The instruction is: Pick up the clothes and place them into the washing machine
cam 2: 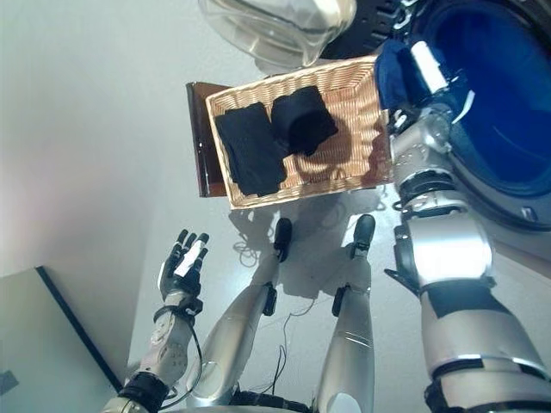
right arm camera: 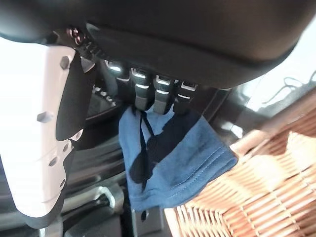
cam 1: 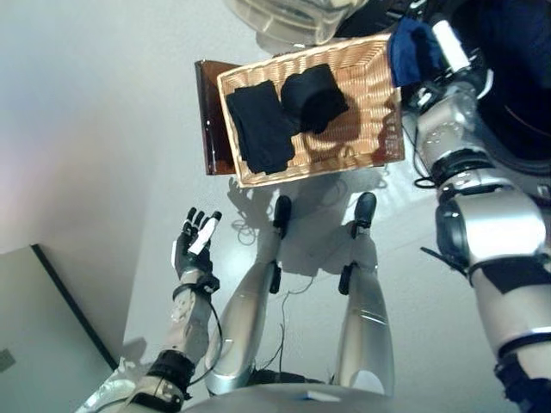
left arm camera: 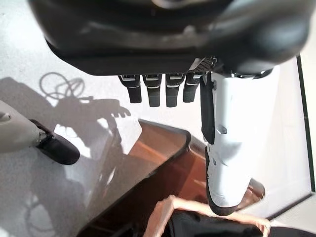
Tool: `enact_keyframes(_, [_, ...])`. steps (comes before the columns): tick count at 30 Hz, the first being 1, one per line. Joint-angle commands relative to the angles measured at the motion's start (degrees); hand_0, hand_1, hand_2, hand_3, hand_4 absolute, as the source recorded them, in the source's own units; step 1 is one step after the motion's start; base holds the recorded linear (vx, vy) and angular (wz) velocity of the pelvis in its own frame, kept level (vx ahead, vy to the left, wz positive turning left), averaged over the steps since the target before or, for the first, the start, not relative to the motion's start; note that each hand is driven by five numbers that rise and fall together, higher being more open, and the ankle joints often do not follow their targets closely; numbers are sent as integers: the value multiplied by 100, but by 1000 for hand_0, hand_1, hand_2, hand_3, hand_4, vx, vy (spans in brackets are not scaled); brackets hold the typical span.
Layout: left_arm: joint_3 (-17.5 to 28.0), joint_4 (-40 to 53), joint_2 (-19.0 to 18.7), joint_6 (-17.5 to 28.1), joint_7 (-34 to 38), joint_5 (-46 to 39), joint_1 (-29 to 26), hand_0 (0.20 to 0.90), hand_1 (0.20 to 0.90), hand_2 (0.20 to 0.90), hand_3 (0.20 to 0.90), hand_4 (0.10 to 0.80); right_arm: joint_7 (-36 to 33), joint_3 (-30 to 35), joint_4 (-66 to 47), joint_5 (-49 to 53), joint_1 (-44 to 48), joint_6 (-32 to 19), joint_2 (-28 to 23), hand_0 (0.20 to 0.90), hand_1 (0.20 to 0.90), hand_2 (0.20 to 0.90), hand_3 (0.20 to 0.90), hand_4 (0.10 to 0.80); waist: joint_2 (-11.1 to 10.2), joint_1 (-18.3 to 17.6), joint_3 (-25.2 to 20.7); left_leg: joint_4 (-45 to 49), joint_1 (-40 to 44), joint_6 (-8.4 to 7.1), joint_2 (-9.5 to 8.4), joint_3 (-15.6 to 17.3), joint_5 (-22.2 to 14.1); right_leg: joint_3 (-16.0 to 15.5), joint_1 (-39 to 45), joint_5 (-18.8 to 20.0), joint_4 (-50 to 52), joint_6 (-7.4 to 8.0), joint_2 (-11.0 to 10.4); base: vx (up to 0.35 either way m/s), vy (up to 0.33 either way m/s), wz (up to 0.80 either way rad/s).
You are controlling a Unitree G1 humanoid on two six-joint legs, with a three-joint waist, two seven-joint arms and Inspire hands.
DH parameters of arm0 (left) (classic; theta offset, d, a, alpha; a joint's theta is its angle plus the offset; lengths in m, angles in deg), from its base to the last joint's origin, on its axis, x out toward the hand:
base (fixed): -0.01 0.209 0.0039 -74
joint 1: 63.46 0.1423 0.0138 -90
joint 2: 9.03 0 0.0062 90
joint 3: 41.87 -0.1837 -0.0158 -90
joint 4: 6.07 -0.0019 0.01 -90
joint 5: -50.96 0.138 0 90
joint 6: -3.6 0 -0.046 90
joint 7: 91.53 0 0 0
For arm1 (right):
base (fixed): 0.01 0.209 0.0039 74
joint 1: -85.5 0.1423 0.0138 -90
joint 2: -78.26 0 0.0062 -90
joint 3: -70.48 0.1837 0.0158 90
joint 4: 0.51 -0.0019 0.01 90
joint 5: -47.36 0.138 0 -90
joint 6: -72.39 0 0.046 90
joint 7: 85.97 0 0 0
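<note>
The right robot hand (cam 2: 428, 76) is open at a blue cloth garment (right arm camera: 173, 163), between the woven wicker basket (cam 2: 362, 95) and the washing machine's dark drum opening (cam 2: 504, 120). The left robot hand (cam 1: 195, 243) is held apart, empty. The dangling cloth could be snagged on the basket rim and dropped short.

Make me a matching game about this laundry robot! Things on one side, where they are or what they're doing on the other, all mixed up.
Things:
1. blue cloth
2. black clothes
3. left hand
4. wicker basket

Places or states:
A. open and holding nothing, over the floor
B. on a brown stand next to the washing machine
C. lying inside the basket
D. at the basket's edge by the open right hand

Pairs: 1-D, 2-C, 3-A, 4-B
</note>
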Motion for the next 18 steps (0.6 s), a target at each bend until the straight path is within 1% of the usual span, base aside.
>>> enact_keyframes(1, [-198,444,-350,236,-19,15,263,900,900,900,900,800,175,-534,-66,-66,754,-168,-665,472,472,472,472,494,499,253,-52,-362,87,-422,104,-102,-47,111,-295,-1314,1356,52,135,-16,-3,8])
enact_keyframes(2, [-207,437,-346,228,-27,21,257,900,900,900,900,800,202,-569,-20,-108,780,-134,-724,455,455,455,455,482,496,265,-57,-365,63,-418,104,-110,-17,111,-316,-1285,1353,50,143,0,0,0])
enact_keyframes(3, [-213,433,-338,224,-29,34,245,900,900,900,900,800,219,-573,18,-114,802,-115,-760,398,398,398,398,441,508,268,-60,-364,57,-415,97,-117,-12,107,-333,-1295,1377,49,138,0,0,0])
enact_keyframes(4, [-211,437,-335,221,-34,35,253,900,900,900,900,800,254,-588,55,-140,817,-92,-800,200,200,200,200,300,513,276,-76,-359,66,-410,85,-121,-42,101,-330,-1348,1401,52,123,-1,11,6])
enact_keyframes(5, [-221,448,-342,218,-40,29,255,900,900,900,900,800,262,-608,93,-178,841,-67,-825,200,200,200,200,300,521,288,-82,-363,42,-410,84,-123,-9,106,-357,-1301,1392,49,131,-5,8,7])
enact_keyframes(12, [-176,423,-365,170,-22,53,261,900,900,900,900,800,263,-602,174,-292,862,-41,-809,200,200,200,200,300,542,293,-118,-361,73,-400,58,-138,-46,101,-335,-1343,1410,44,126,-4,2,0])
enact_keyframes(18, [-126,406,-373,183,-34,57,269,900,900,900,900,800,200,-575,165,-401,823,-61,-770,200,200,200,200,300,562,281,-127,-365,92,-395,51,-134,-21,107,-326,-1303,1395,40,137,-6,2,0])
